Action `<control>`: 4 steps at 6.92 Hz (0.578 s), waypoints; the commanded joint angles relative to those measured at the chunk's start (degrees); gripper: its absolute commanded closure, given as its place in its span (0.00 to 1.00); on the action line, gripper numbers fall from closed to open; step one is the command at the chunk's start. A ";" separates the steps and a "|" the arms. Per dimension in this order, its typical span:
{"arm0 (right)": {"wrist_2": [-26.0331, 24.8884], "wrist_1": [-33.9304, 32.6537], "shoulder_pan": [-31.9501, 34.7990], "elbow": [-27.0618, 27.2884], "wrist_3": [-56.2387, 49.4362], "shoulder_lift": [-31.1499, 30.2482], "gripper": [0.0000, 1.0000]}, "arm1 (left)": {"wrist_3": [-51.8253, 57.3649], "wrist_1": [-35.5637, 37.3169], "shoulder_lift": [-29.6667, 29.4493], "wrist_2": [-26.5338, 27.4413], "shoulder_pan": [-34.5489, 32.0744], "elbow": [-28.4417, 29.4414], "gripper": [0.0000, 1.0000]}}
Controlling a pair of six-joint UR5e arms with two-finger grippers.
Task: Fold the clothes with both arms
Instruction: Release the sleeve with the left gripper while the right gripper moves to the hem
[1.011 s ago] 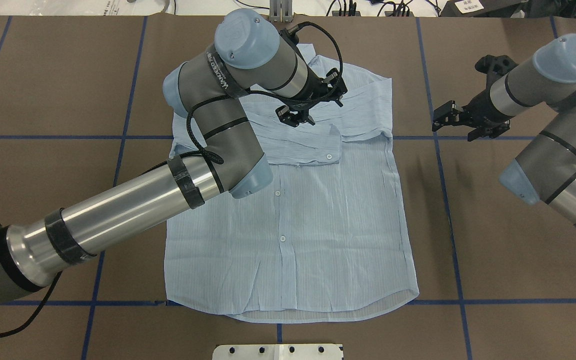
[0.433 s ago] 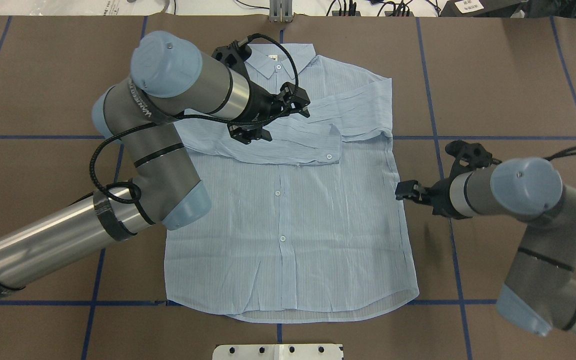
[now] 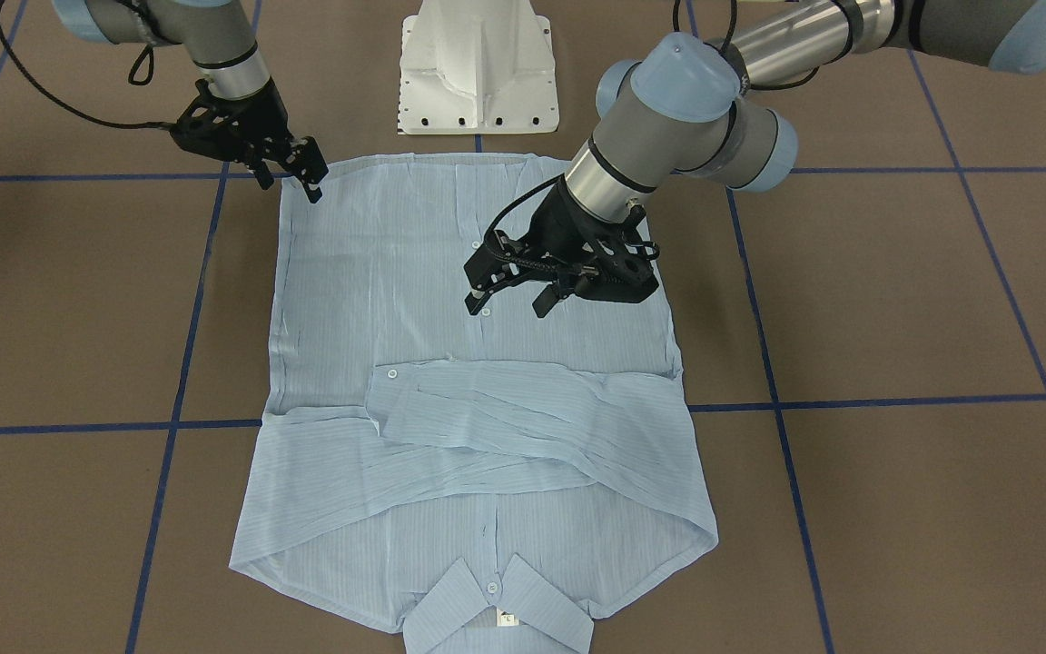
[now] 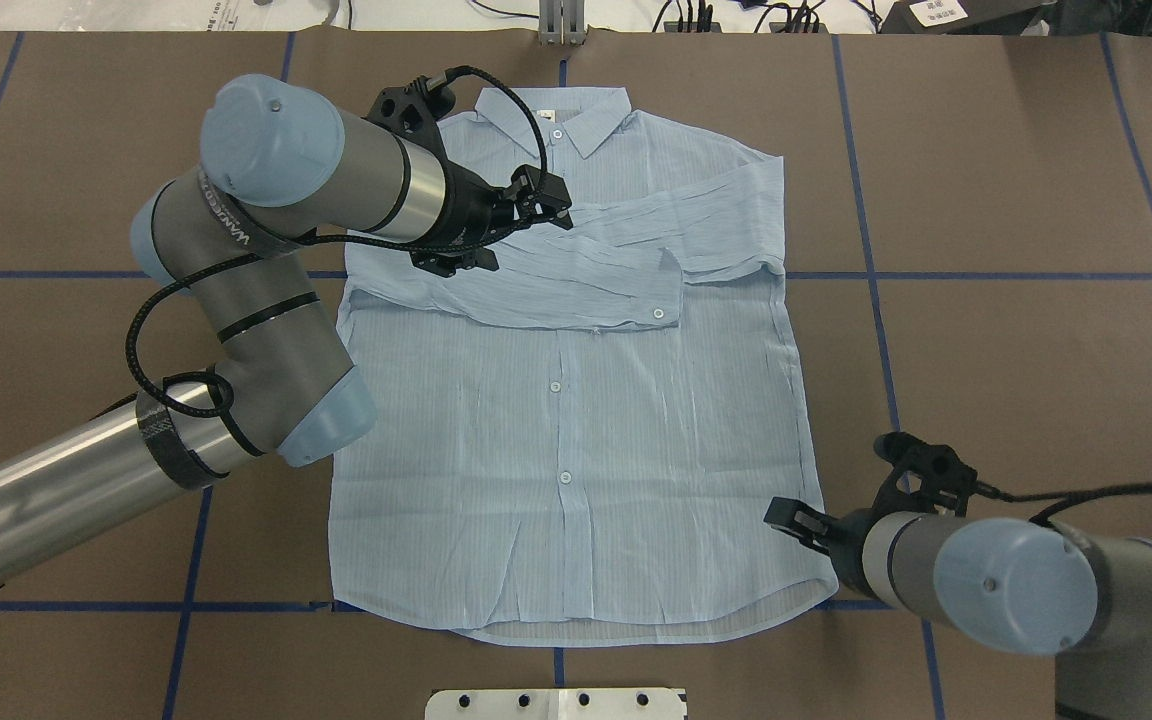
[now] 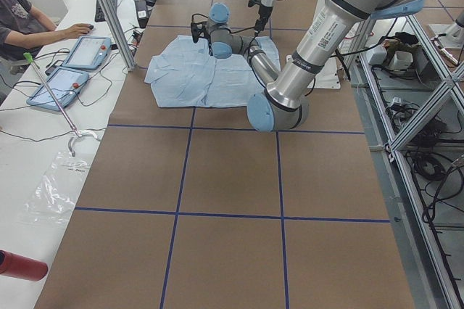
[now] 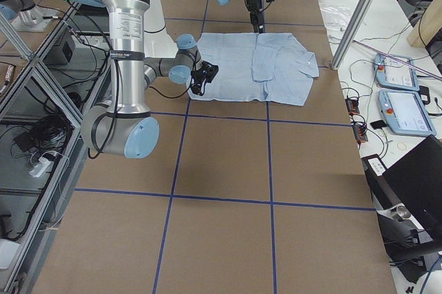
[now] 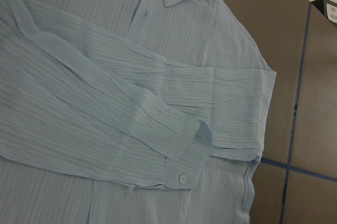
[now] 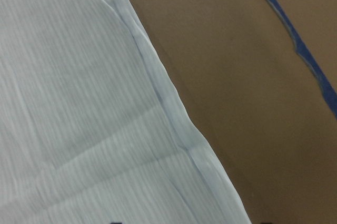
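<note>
The striped shirt (image 3: 378, 272) looks thin, soft and floppy; it would wrinkle easily; I'd pinch its hem (image 3: 414, 163) at the corners; left gripper (image 3: 512, 295) and right gripper (image 3: 291, 182) are both spread wide, empty.

A pale-blue shirt (image 4: 586, 450) lies spread on the brown table (image 4: 1036, 350).

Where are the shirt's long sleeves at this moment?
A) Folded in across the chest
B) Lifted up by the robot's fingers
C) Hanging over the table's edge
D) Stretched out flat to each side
A: both sleeves lie crossed over the chest of the shirt, with one cuff and its button showing on top.
</note>
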 commanded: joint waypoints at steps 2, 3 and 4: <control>-4.75 -2.98 -4.89 -0.75 5.82 -2.24 0.16 | 0.16 0.00 0.80 3.07 0.04 -0.58 0.01; -4.75 -2.98 -4.97 -0.76 5.82 -1.99 0.19 | 0.16 0.00 0.89 3.35 0.04 -0.84 0.01; -4.66 -2.98 -4.98 -0.76 5.82 -1.90 0.27 | 0.16 0.00 0.98 3.35 0.04 -1.02 0.01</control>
